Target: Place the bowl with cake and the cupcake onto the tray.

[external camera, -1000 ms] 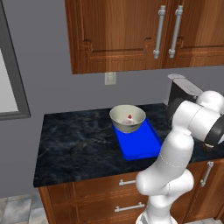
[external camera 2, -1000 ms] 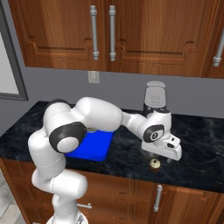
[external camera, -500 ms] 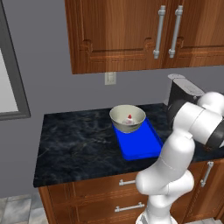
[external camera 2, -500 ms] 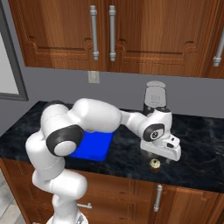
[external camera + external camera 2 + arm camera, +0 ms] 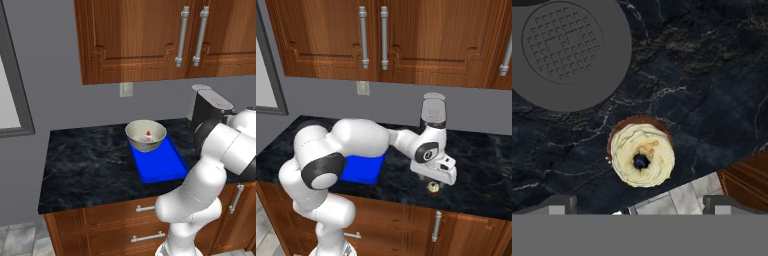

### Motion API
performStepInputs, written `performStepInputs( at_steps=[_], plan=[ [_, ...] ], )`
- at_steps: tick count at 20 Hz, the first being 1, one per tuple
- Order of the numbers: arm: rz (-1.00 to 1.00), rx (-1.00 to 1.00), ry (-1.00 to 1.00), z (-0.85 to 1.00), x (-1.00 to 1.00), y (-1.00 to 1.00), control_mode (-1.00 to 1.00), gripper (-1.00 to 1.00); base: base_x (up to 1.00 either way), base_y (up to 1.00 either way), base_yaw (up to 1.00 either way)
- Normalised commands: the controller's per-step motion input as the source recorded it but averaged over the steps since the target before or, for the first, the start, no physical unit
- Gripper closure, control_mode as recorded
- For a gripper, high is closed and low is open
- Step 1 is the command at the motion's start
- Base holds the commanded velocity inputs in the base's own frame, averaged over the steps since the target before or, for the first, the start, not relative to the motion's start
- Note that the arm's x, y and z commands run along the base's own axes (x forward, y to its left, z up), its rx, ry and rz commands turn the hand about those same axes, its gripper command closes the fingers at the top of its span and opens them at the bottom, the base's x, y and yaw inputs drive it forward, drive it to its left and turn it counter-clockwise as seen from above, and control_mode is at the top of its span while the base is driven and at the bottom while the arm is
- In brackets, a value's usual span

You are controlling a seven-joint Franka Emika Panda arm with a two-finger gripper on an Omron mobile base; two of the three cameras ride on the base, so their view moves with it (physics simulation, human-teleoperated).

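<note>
The brown cupcake (image 5: 641, 156) with its pale swirled top sits on the dark counter near the front edge, also seen as a small cupcake (image 5: 432, 188) under the hand. My gripper (image 5: 641, 205) hovers just above it, open, one fingertip at each side and well apart from it. Seen from the right base, the gripper (image 5: 433, 180) points down at the counter. The cream bowl (image 5: 145, 135) holds the white-pink cake (image 5: 148, 135) and stands on the far end of the blue tray (image 5: 160, 165). Part of the tray (image 5: 362, 169) shows behind my arm.
A dark coffee machine (image 5: 433, 113) stands at the back of the counter, right behind the hand, and its round grey drip base (image 5: 567, 50) lies close beside the cupcake. The counter's front edge (image 5: 677, 197) runs just past the cupcake, with wooden cabinets below.
The arm has sunk slightly, bringing the hand a little further left over the cupcake. Bowl, cake and tray have not moved.
</note>
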Motion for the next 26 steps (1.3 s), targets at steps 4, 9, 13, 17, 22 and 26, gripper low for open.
performStepInputs(
  at_steps=[4, 9, 13, 17, 22, 26],
  plan=[
    [0.00, -0.01, 0.00, -0.08, 0.02, 0.04, -1.00, -1.00, 0.00, 0.00, 0.00],
    [0.00, -0.02, 0.00, -0.13, 0.00, -0.11, -1.00, -1.00, 0.00, 0.00, 0.00],
    [0.00, -0.01, 0.00, -0.11, 0.00, -0.18, -1.00, -1.00, 0.00, 0.00, 0.00],
    [0.00, 0.00, 0.00, -0.02, 0.04, -0.11, -1.00, -1.00, 0.00, 0.00, 0.00],
    [0.00, 0.00, 0.00, 0.00, 0.05, 0.00, -1.00, -1.00, 0.00, 0.00, 0.00],
    [0.00, 0.01, 0.00, 0.00, 0.09, 0.00, -1.00, -1.00, 0.00, 0.00, 0.00]
  ],
)
